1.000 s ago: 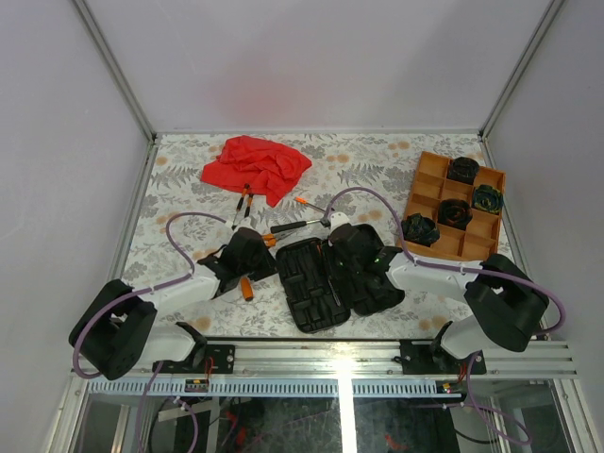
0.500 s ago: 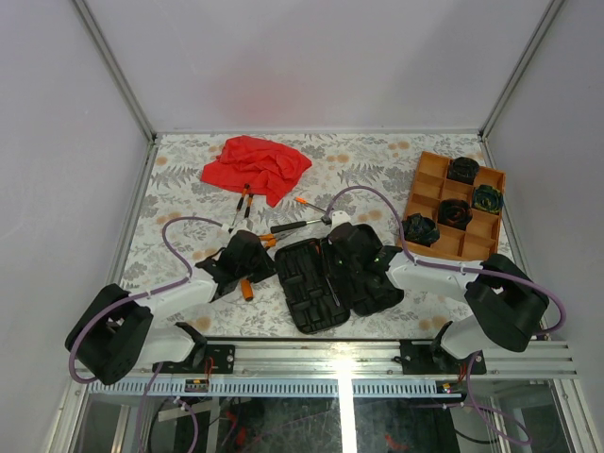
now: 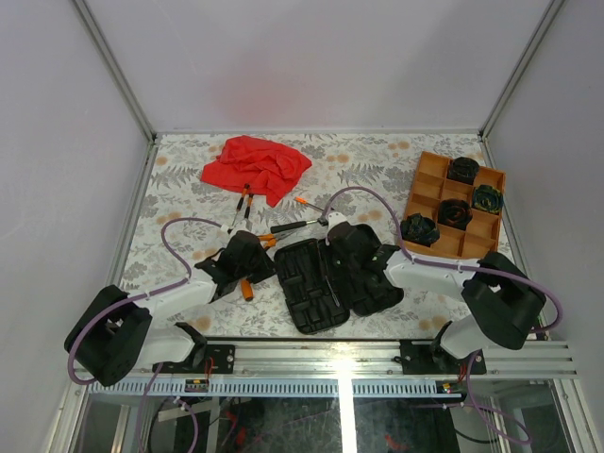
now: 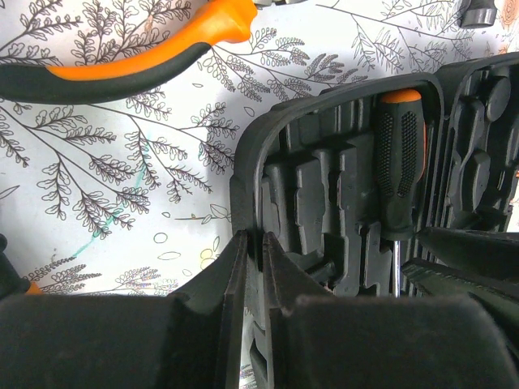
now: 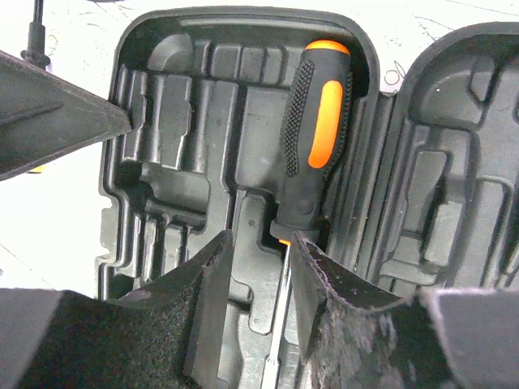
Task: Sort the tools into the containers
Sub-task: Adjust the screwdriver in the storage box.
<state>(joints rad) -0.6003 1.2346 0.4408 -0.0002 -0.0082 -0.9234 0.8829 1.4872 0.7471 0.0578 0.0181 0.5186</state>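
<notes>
The black tool case [image 3: 311, 283] lies open at the table's near middle. My left gripper [image 4: 253, 237] is shut on the rim of its left half [image 4: 243, 186]. An orange-and-black screwdriver [image 5: 316, 138] lies in a moulded slot of the case [image 5: 186, 162]. My right gripper [image 5: 261, 239] hovers over it, open, with the steel shaft [image 5: 280, 316] between the jaws and close to the right one. The orange tray [image 3: 429, 184] at the right holds several dark coiled bundles [image 3: 454, 213], one greenish [image 3: 488, 198].
A red cloth [image 3: 255, 165] lies at the back left, with pliers [image 3: 243, 203] just in front of it. A hammer [image 3: 297, 225] and a small screwdriver [image 3: 307, 203] lie behind the case. A curved orange-and-black handle [image 4: 122, 69] lies left of the case.
The right jaws have widened a little over the screwdriver's shaft and the right arm has shifted slightly. The left gripper keeps its hold on the case rim.
</notes>
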